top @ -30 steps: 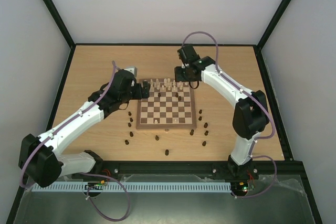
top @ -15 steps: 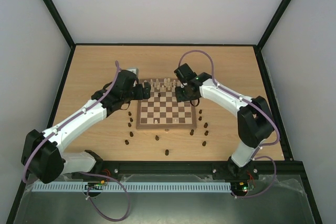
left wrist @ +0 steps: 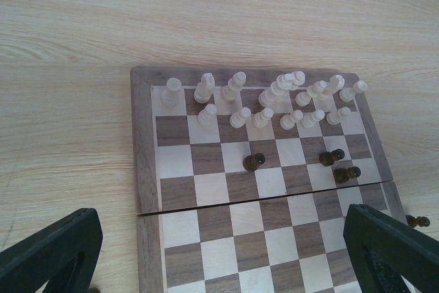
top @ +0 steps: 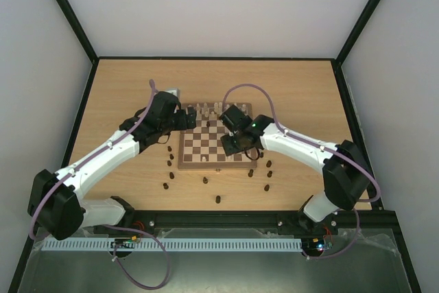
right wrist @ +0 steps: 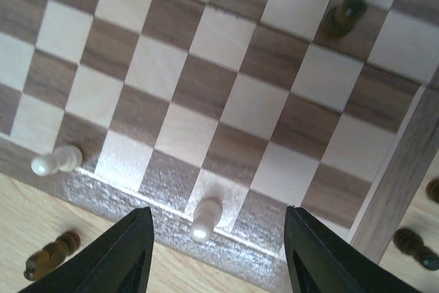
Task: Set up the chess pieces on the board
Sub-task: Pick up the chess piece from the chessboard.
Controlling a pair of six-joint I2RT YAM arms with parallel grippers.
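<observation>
The board (top: 184,158) lies mid-table between my arms. Cream chess pieces (left wrist: 260,94) fill its two far rows, and three dark pieces (left wrist: 253,162) stand just in front of them. My left gripper (left wrist: 219,259) hovers wide open over the board's left side, holding nothing. My right gripper (right wrist: 216,255) is open above the board's middle. A lone cream pawn (right wrist: 206,217) stands between its fingers (right wrist: 123,252), touching neither. A second cream pawn (right wrist: 56,161) stands further along the near edge row.
Loose dark pieces stand on the table around the board's near side: left (top: 170,162), front (top: 218,199) and right (top: 269,164). Some show beside the board's border (right wrist: 48,255), (right wrist: 415,245). The right arm's cable (top: 247,88) arcs over the board.
My right arm has swung from the board's far right corner in over its middle. The left arm has barely shifted.
</observation>
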